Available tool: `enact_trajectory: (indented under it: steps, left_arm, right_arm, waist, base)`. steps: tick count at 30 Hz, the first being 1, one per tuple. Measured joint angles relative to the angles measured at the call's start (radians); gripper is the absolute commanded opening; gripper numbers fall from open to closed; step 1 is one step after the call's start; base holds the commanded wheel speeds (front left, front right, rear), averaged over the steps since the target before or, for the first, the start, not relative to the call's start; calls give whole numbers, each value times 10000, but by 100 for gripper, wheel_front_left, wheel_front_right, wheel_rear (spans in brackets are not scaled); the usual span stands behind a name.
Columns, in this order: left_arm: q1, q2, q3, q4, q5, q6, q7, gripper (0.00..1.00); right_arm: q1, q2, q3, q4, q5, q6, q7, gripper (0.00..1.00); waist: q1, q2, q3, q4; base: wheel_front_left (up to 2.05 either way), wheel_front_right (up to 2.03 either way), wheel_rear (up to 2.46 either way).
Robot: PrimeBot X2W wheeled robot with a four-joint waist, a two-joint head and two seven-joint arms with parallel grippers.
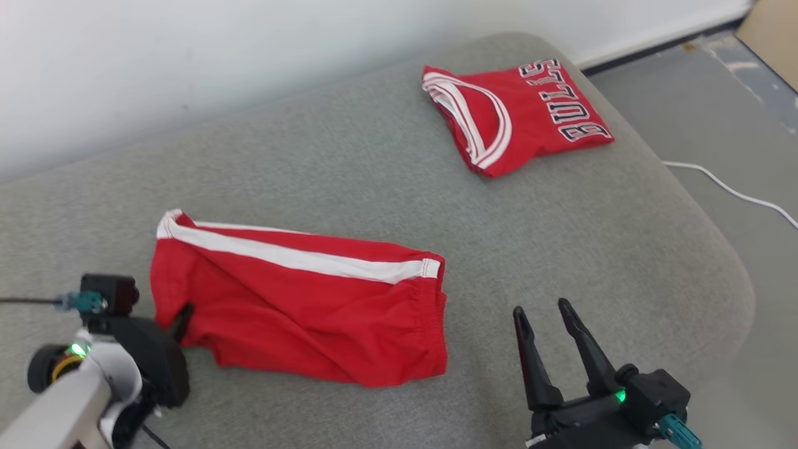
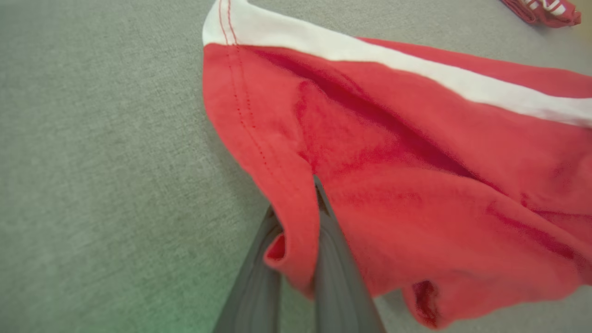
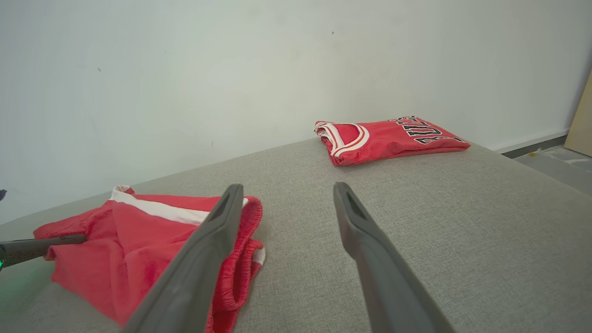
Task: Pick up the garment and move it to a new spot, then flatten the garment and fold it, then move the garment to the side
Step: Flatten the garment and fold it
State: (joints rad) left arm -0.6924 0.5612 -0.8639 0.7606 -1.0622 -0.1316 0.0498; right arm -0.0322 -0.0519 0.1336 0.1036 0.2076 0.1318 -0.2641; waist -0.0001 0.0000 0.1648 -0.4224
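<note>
Two red garments lie on the grey cushion (image 1: 374, 187), and yours is the shorts (image 1: 299, 305), spread crumpled across its near left part. Their white side stripe runs along the far edge and the elastic waistband sits toward the right.

At the shorts' left hem you see the left gripper (image 2: 298, 208), its jaws drawn nearly together on a fold of the stitched hem. The red cloth is pinched between the two dark fingers (image 2: 337, 286) and curls out over them. The rest of the shorts lies wrinkled on the cushion.

Just beyond the waistband end, your right gripper (image 1: 541, 308) hangs over bare cushion, jaws spread wide and holding nothing, fingertips pointing toward the far side.

Well apart from the shorts, at the cushion's far right corner, a folded jersey (image 1: 517, 118) rests flat. Its white-trimmed neckline faces left and dark lettering runs along its right edge.

Behind the cushion stands a pale wall (image 1: 187, 50). To the right, grey floor (image 1: 717, 106) carries a white cable (image 1: 729, 190).
</note>
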Motion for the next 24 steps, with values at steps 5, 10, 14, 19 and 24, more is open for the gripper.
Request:
enact_trajectory:
  steps: [5,10,14,19,24]
  left_arm:
    - [882,-349,65,-178,-132,234,-851,0]
    - [1816,-656,54,-637,-280,711,-1358,0]
    - [2574,-938,105,-1043,-504,1074,-1641,0]
    - [3301,-1195,4,-1409,-589,1400,-1816,0]
    - [3544,-1325,-113,-1522,-360,1618,-2347,65]
  right_arm:
    - [411,-56,-349,100,-69,0,2,100]
    - [907,-171,-686,113,-65,0,2,100]
    - [1196,-234,-884,102,-58,0,2,100]
    - [1254,-334,-880,67,-58,2,2,100]
    - [1249,-426,-832,71,-69,0,0,100]
  waist:
    - [0,0,-453,541]
    - [0,-1,-864,1191]
    - [-1,-1,-1171,1680]
    - [-1,-1,-1473,2153]
    - [-1,-1,-1669,2373]
  base:
    - [0,0,0]
    - [0,0,0]
    - [0,0,0]
    - [0,0,0]
    - [0,0,0]
